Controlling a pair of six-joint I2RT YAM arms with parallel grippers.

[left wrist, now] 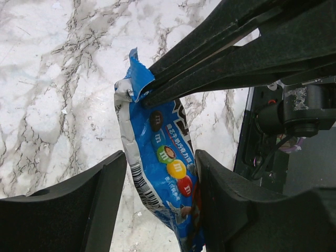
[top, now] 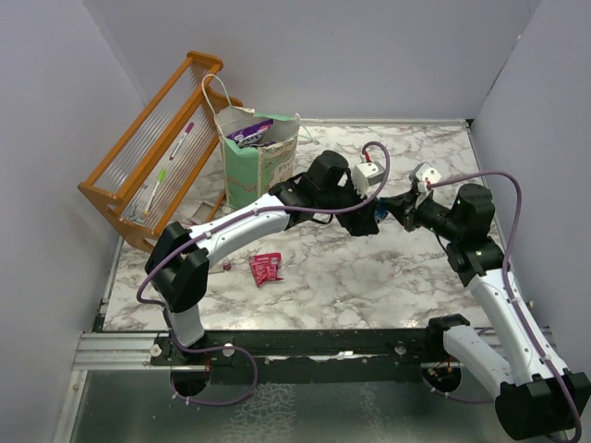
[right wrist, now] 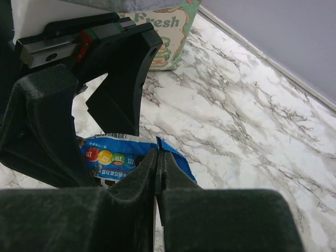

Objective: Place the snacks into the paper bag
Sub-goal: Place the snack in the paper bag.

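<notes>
Left hand (left wrist: 160, 157): spread, straddling blue snack packet (left wrist: 157, 205), held over desk (top: 369, 277). Right hand (right wrist: 157, 157): pinched on its top corner. Handling, judged: light, limp, slippery film; grip across sealed edge.

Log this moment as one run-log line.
phase: likely handover | right gripper: shut on blue packet corner | left gripper: open, astride it | red packet: on table | paper bag: upright, purple packet inside
</notes>
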